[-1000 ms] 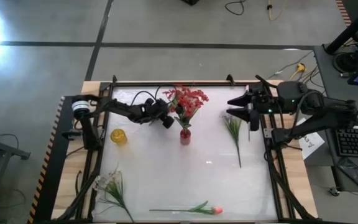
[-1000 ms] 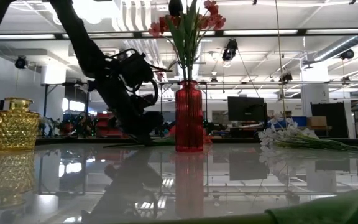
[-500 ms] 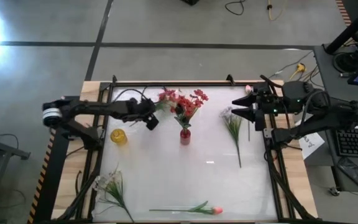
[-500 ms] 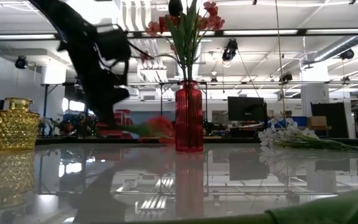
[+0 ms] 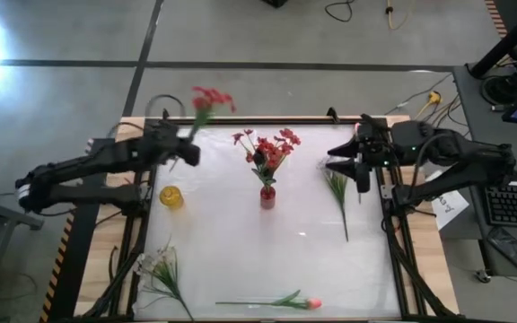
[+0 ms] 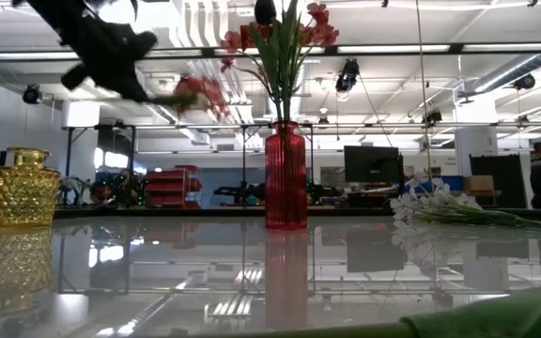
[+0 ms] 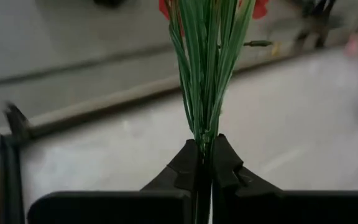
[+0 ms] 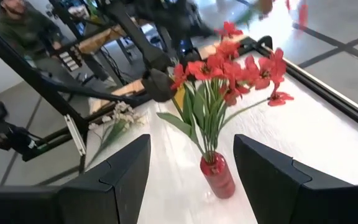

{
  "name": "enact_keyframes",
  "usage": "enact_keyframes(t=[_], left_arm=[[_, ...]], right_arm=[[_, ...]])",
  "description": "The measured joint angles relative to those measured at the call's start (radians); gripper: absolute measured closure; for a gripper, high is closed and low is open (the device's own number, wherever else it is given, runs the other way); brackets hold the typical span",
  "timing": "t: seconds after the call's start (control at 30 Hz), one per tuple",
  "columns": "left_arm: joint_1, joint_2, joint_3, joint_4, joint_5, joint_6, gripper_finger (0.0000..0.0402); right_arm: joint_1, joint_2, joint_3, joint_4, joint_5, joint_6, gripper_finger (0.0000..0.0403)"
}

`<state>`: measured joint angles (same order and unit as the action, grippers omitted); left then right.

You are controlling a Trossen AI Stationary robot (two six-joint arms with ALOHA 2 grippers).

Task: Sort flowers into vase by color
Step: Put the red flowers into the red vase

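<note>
My left gripper (image 5: 183, 149) is high above the table's far left part, shut on a red flower spray (image 5: 210, 97), whose bloom also shows in the low view (image 6: 201, 92). A red vase (image 5: 267, 196) at the table's middle holds several red flowers (image 5: 268, 149) and one dark bud (image 6: 265, 10). A yellow vase (image 5: 171, 197) stands to its left. My right gripper (image 5: 344, 162) is open and empty at the far right, above a white spray (image 5: 337, 185) that lies on the table. Another white spray (image 5: 156, 264) and a pink bud flower (image 5: 287, 302) lie near the front edge. My left gripper pinches the red spray's bundle of green stems (image 7: 202, 142) between its two fingers, at the stems' lower end. The stems run straight on ahead of the fingertips, along the fingers. The spray is lifted clear of the table, its bloom (image 5: 210, 97) toward the far edge.
A dark frame runs along the table's left, far and right edges (image 5: 240, 120). The white tabletop (image 5: 267, 251) lies bare between the vases and the flowers at the front. A person (image 8: 17, 25) shows beyond the table in the right wrist view.
My left gripper has drawn away from the red vase toward the table's left and far edges and gone up, staying shut on the red spray. The spray, low behind the vase before, is now lifted clear, high above the table.
</note>
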<state>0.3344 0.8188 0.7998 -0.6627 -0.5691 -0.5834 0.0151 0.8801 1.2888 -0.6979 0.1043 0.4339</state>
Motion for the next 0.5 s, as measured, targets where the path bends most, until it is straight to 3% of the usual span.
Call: enact_keyframes(t=[0.17,0.33,0.5], left_arm=[[0.0,-0.115,0.083,0.032,-0.033,0.072,0.0402],[-0.002,-0.147,0.186,0.147,0.1,0.188,0.0402],[-0.028,-0.142,0.242,0.367,0.275,0.331,0.0401]], right_arm=[[0.0,0.014,0.0,-0.016,0.0,0.001,0.0181],[0.0,0.042,0.0,0.021,-0.014,0.0,0.0181],[0.0,0.09,0.0,0.113,-0.056,-0.027,0.0181]])
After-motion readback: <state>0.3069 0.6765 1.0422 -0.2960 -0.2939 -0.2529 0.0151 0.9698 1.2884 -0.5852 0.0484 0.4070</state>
